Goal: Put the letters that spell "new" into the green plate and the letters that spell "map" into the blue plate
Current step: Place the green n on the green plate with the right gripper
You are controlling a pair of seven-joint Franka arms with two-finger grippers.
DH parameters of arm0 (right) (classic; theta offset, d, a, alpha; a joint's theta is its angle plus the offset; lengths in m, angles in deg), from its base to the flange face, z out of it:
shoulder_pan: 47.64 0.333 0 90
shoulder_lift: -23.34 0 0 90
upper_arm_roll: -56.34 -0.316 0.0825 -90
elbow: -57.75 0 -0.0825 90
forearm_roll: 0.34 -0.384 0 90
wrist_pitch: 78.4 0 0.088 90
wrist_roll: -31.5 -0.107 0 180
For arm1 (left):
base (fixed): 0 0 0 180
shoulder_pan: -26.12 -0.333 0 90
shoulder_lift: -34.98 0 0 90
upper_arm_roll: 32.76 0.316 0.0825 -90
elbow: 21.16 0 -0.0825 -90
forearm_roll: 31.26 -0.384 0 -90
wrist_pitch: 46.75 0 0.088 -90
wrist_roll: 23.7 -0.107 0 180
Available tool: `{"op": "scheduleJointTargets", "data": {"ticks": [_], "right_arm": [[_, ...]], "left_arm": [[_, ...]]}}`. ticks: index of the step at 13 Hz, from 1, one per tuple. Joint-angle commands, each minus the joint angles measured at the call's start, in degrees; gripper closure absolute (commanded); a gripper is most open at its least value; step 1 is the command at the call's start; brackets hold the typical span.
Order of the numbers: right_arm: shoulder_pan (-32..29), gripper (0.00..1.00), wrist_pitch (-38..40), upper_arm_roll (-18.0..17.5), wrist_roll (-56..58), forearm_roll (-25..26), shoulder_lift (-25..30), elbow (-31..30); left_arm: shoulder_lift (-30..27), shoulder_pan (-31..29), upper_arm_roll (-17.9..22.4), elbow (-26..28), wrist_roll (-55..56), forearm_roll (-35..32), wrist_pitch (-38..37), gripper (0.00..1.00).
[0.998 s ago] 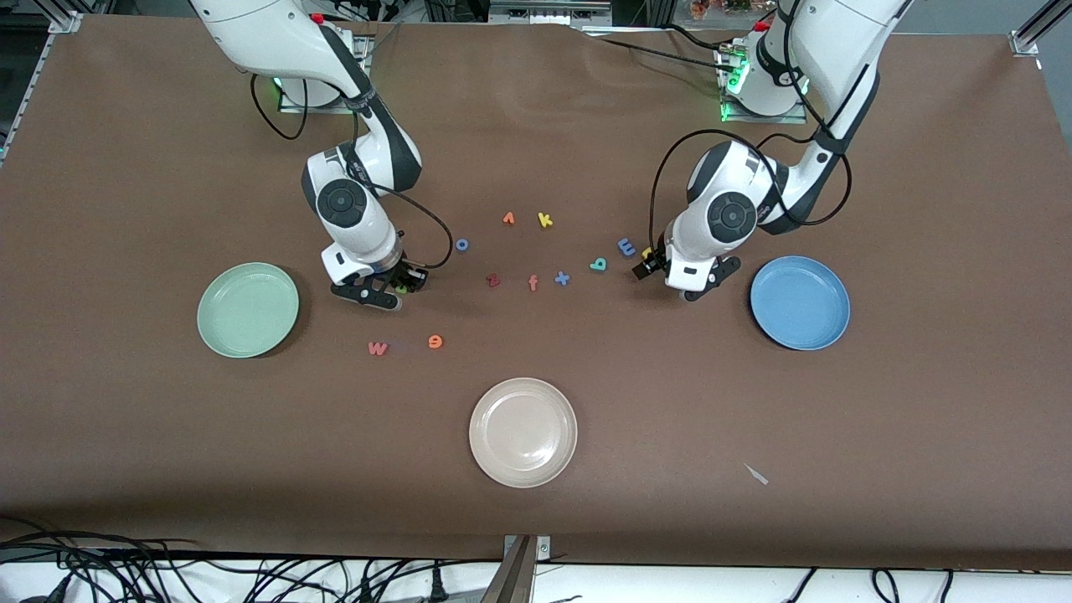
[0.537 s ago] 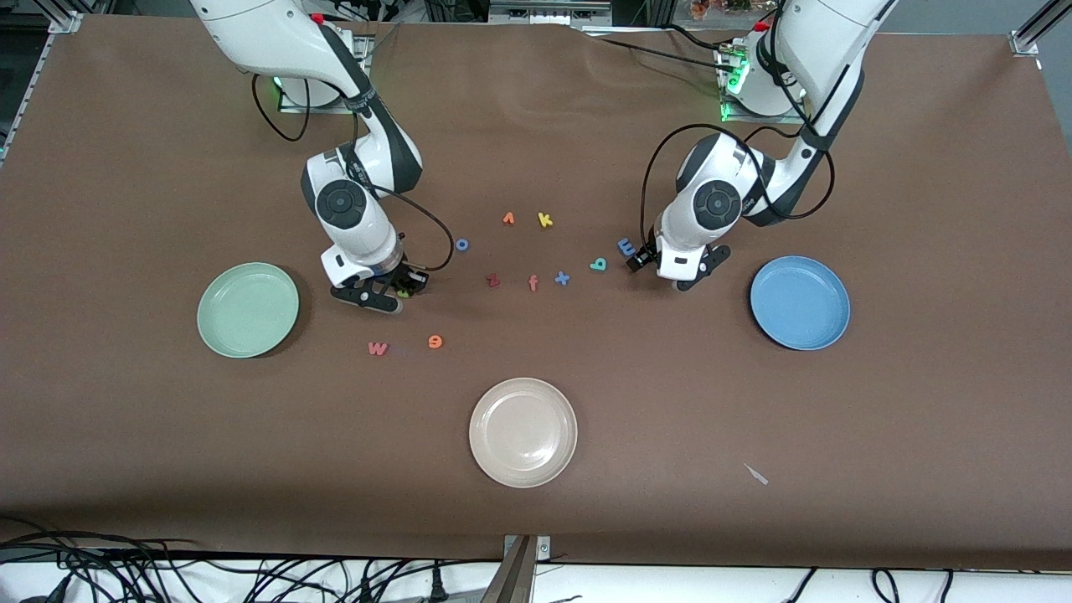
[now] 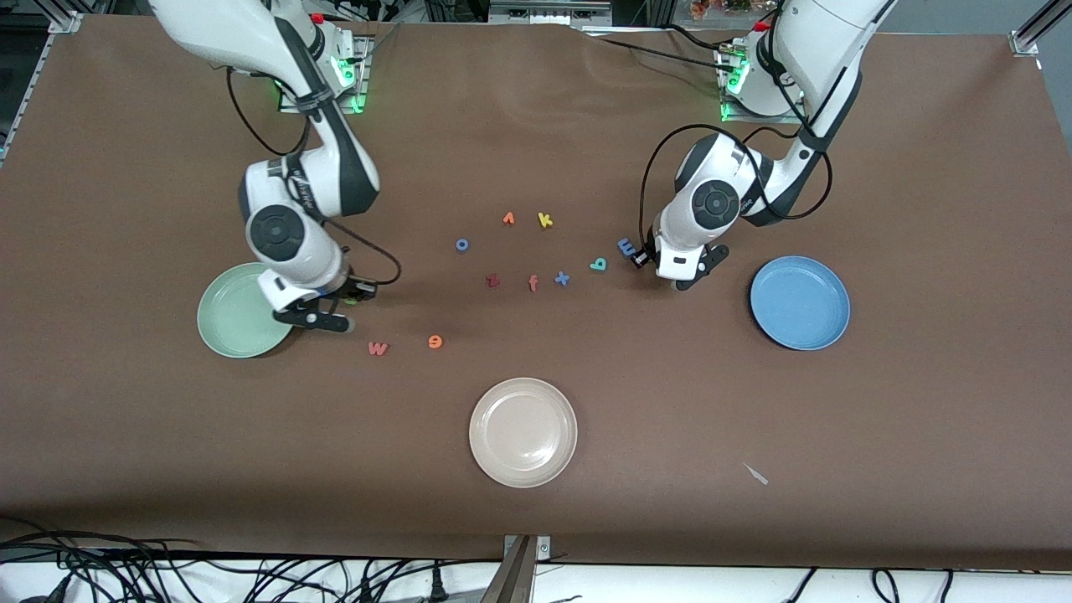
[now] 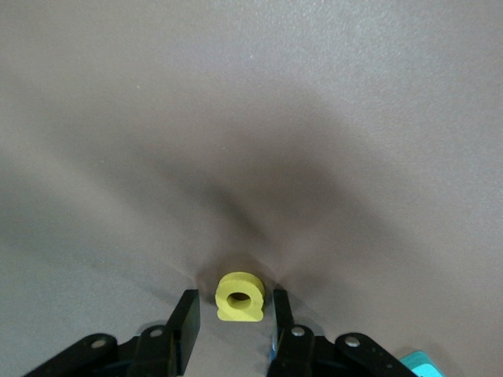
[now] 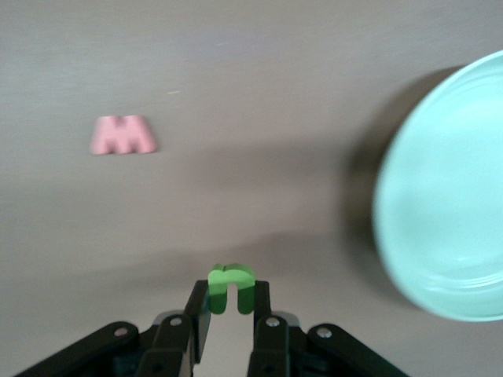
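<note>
1. Readable letters on the table: w (image 3: 378,348), e (image 3: 435,341), a (image 3: 598,265).
2. Right gripper (image 5: 229,308) pinches the green n (image 5: 230,288), lifted beside the green plate (image 3: 230,322).
3. Left gripper (image 4: 233,318), fingers narrowed around the yellow p (image 4: 240,296) on the table, near the blue plate (image 3: 800,302).

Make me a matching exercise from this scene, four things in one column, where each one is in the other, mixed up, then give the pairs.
Things:
1. green n
2. yellow p
3. pink w
4. blue plate

Places:
A. on the table between the left gripper's jaws
B. empty, at the left arm's end of the table
C. clamped in the right gripper, in the air beside the green plate
D. flat on the table beside the orange e

Pairs: 1-C, 2-A, 3-D, 4-B
</note>
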Motion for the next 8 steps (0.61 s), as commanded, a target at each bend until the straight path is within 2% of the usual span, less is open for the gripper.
{"op": "scheduleJointTargets", "data": {"ticks": [1,3,5,6,7,8], "right_arm": [[0.28,0.94,3.06,4.83,8.77,-0.56,0.86,-0.46],[0.28,0.94,4.48,9.06,15.10,-0.56,0.86,-0.64],[-0.07,0.93,3.95,11.79,19.59,-0.56,0.07,-0.73],[-1.55,0.92,3.51,11.98,21.52,-0.56,-0.63,-0.64],[-2.87,0.89,2.47,11.98,23.28,-0.56,-0.90,-0.64],[-4.19,0.70,1.41,11.89,25.04,-0.56,-1.77,-0.56]], "left_arm": [[0.26,0.82,0.47,0.32,0.48,1.03,0.99,0.54],[0.44,0.82,0.56,0.23,0.48,0.68,0.99,0.54],[0.44,0.82,0.47,0.23,0.48,0.68,0.99,0.54],[0.44,0.82,0.47,0.23,0.48,0.68,0.99,0.55],[0.44,0.82,0.47,0.23,0.48,0.68,0.99,0.58],[0.44,0.82,0.47,0.23,0.48,0.68,0.99,0.60]]}}
